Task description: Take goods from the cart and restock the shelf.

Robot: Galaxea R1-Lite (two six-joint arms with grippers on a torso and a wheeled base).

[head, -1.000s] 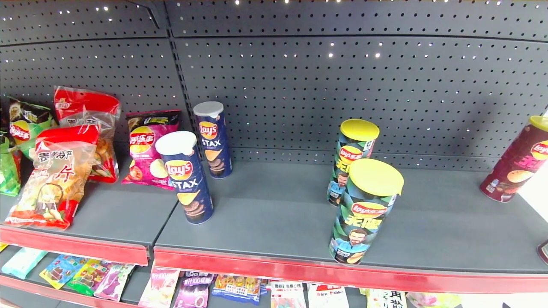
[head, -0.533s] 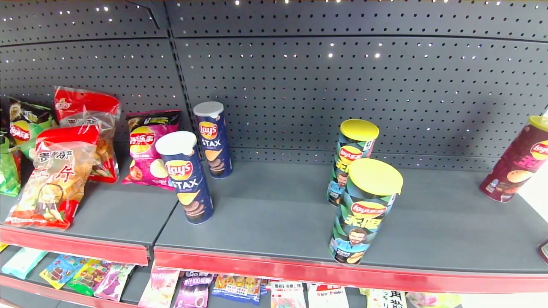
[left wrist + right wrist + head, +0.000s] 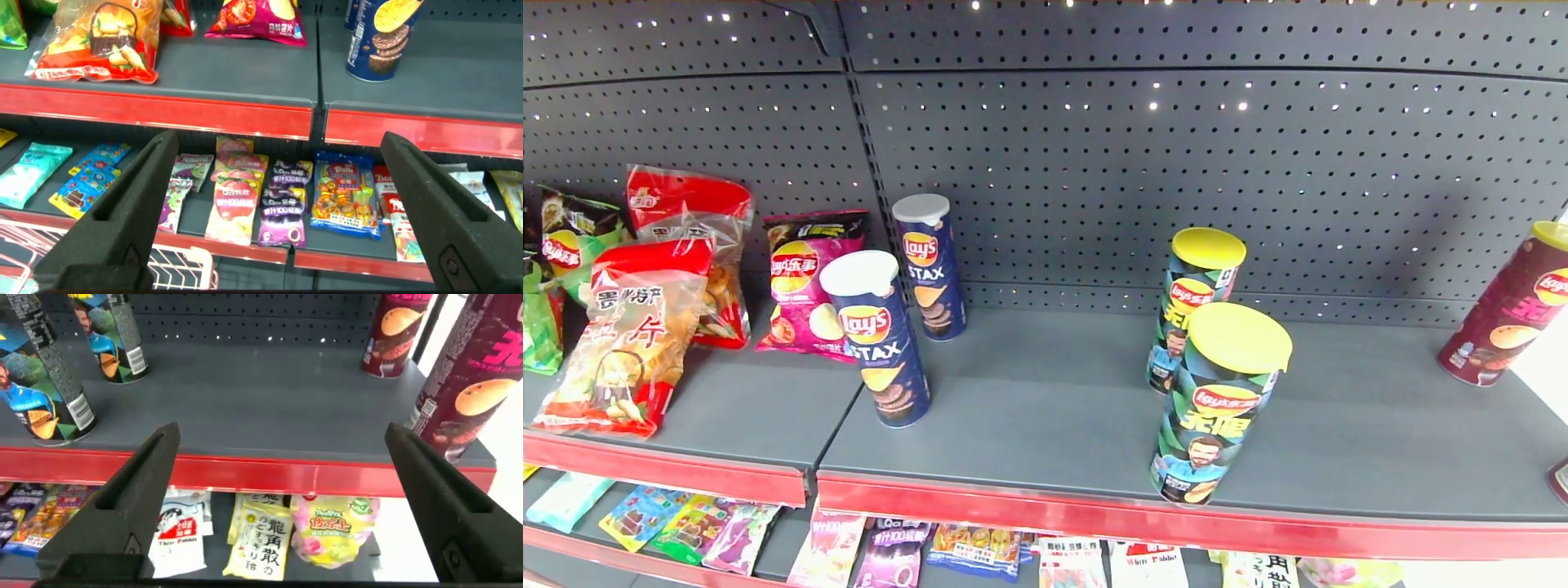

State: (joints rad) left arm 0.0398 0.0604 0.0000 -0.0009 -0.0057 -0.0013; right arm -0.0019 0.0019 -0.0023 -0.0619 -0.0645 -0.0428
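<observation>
- Emptiness first: left pincer (image 3: 279,143) and right pincer (image 3: 283,431) both gaped wide, holding nothing.
- Green can (image 3: 1221,400) stood near the shelf (image 3: 1045,408) lip; a careless placement could have toppled it.

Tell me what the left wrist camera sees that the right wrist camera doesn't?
Left wrist view's own: a red snack bag, a pink chip bag, a blue can and a bit of what looks like a pink wire cart. Right wrist view's own: two green cans and two dark red cans. Both share: the grey shelf with its red front edge, and small snack packets lying on the shelf below.
</observation>
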